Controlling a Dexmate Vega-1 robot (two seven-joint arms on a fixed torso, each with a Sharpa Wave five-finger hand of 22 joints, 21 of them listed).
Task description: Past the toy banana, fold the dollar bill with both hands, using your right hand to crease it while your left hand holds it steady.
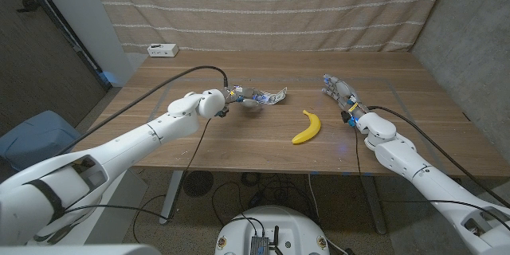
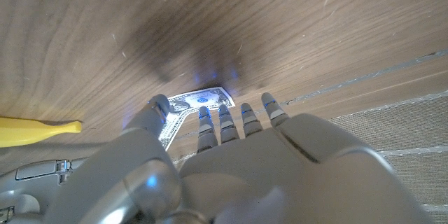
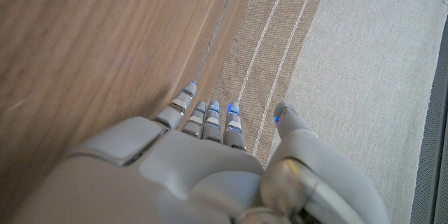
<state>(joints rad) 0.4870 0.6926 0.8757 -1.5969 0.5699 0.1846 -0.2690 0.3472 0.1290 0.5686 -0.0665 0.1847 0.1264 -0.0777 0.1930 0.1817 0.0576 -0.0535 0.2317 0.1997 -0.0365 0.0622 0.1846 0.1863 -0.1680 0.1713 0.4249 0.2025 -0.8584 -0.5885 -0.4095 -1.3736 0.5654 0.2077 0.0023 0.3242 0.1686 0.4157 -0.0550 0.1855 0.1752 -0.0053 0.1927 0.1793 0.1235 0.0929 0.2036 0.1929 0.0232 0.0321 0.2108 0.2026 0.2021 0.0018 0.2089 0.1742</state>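
Basically hold-down step: left hand (image 1: 244, 99) was on dollar bill (image 1: 272, 96), fingers (image 2: 221, 122) close together over its near end, mid-counter toward far edge, past toy banana (image 1: 307, 127). Right hand (image 1: 339, 92) idle, fingers slightly spread, well apart. Next move probably: bring right hand over to crease.

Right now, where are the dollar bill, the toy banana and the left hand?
dollar bill (image 1: 272, 97): head view, on its exposed right half.
toy banana (image 1: 307, 127): head view, middle of its curved body.
left hand (image 1: 243, 98): head view, middle of the hand at the bill.
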